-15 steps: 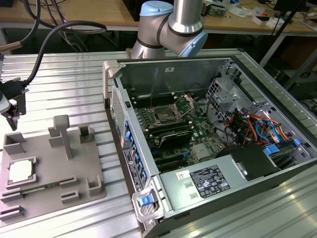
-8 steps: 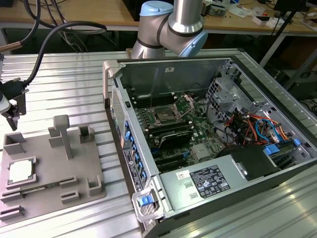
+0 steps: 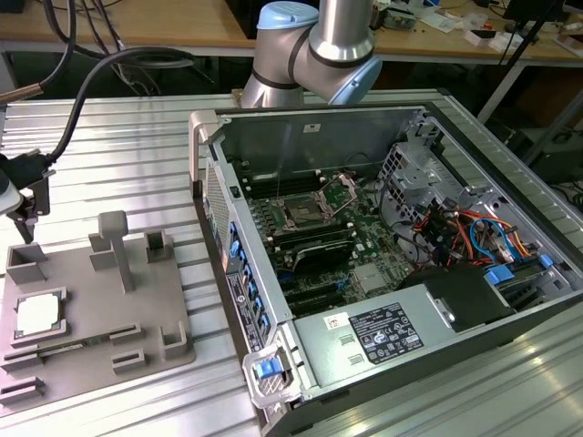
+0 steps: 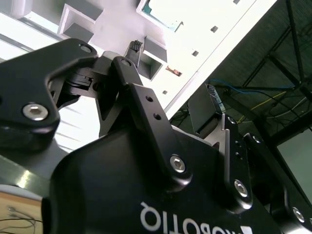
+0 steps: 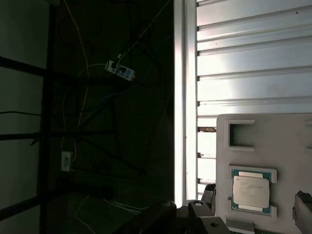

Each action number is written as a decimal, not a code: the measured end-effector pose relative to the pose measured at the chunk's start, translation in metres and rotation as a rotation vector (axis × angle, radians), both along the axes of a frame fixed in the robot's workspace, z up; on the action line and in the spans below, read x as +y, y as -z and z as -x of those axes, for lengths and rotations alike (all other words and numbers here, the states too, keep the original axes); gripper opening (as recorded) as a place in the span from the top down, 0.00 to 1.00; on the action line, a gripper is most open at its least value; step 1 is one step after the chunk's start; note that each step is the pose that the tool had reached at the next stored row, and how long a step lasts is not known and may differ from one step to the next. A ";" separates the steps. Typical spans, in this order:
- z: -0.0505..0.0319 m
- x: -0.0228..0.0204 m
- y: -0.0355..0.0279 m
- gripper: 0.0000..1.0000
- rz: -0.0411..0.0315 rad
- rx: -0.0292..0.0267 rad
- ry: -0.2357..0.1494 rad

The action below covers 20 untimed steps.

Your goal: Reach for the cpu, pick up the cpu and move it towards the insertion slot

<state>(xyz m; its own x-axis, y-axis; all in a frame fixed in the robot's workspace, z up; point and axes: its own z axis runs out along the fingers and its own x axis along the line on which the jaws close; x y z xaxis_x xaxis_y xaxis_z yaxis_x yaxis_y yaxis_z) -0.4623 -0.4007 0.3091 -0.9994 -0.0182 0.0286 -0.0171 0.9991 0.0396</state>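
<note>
Big open computer case (image 3: pixel 310 137) fills 3 o'clock in the exterior view. The grey fixture plate (image 3: pixel 82 300) is at 8 o'clock with the gripper (image 5: pixel 255 196) over it, jaws part open and empty. The insertion slot (image 3: pixel 302 215) is inside the case. The cpu (image 3: pixel 38 314) lies flat in its plate pocket. Probably light, stiff and delicate underneath, so pinch opposite edges.

a ribbed metal table (image 3: pixel 109 137) with long grooves spreads across the exterior view, catching pale light in bright streaks. behind it runs a wooden workbench (image 3: pixel 137 23) strewn with small clutter and dark cables. in the first wrist view, past the table's edge, the floor (image 5: pixel 97 161) lies dark, with a white power strip (image 5: pixel 120 71) and thin loose cords (image 5: pixel 83 97) trailing across it.
</note>
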 end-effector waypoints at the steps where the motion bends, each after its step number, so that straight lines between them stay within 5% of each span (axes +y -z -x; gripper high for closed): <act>1: 0.0000 0.0000 0.0013 0.34 0.0000 0.0000 0.000; 8: 0.0013 -0.0016 0.0182 0.34 0.0000 -0.0001 -0.002; 13: 0.0013 -0.0055 0.0236 0.34 -0.0003 -0.0009 -0.026; 16: 0.0014 -0.0071 0.0267 0.34 -0.0001 -0.0111 -0.025; 19: 0.0012 -0.0076 0.0289 0.34 0.0003 -0.0318 -0.023; 20: 0.0013 -0.0075 0.0288 0.34 0.0004 -0.0318 -0.022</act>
<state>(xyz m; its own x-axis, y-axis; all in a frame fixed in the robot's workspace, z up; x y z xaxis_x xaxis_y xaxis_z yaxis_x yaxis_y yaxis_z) -0.4636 -0.4082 0.2803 -0.9992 -0.0407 -0.0031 -0.0408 0.9984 0.0384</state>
